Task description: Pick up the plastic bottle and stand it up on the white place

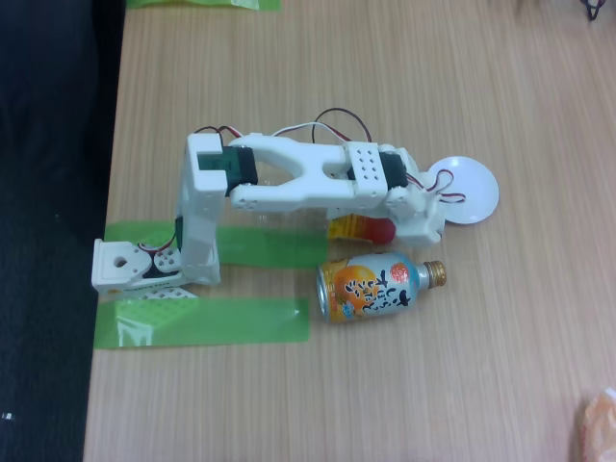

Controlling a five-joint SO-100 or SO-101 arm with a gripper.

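Surface: wooden bench point(289, 67) seen from above, dark floor along the left edge of the frame, green tape strips point(202, 322) at lower left by the arm's base.
Arm: white arm point(289, 178) reaches from the left-centre across to the right, its far end hanging over the centre-right of the frame.
Gripper: the gripper point(409, 217) sits under the wrist body; whether its fingers are apart or together cannot be told from here.
Plastic bottle: the plastic bottle point(358, 227) shows as a patch of red and yellow label just below the forearm, the rest hidden; it looks to be lying low, directly beneath the wrist, its long axis unclear.
White place: the white place point(472, 188) lies just right of the gripper, partly covered by it.
Other: orange and light-blue can point(375, 287) lies on its side below the arm, gold cap pointing right.
Judgement: the bottle seems at the gripper already; the carry to the disc is a short move rightward.
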